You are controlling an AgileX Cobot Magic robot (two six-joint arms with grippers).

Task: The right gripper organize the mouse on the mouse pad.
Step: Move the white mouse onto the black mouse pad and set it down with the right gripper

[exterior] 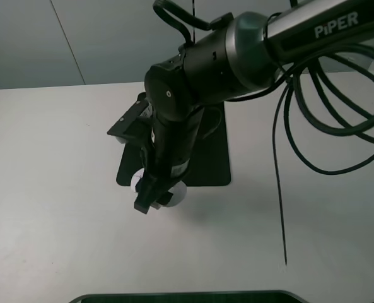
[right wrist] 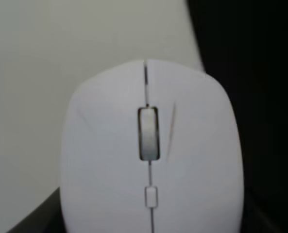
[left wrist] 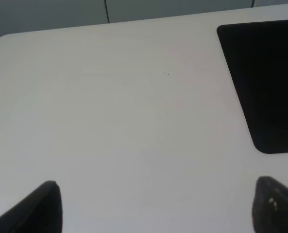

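Observation:
The white mouse (right wrist: 151, 155) fills the right wrist view, its grey scroll wheel facing the camera. From above, only its white edges (exterior: 178, 193) show under the arm, at the near left corner of the black mouse pad (exterior: 209, 154). It is held partly over the pad and partly over the table. My right gripper (exterior: 155, 197) reaches across the middle and holds the mouse, with a black finger (right wrist: 37, 218) against each side. The pad also shows in the right wrist view (right wrist: 245, 48) and the left wrist view (left wrist: 265, 82). My left gripper (left wrist: 158, 208) is open and empty over bare table.
The pale table (exterior: 54, 189) stretches to the left and front of the pad. Black cables (exterior: 325, 126) hang from the right arm over the table's right side. A dark object (exterior: 187, 297) sits at the table's front edge.

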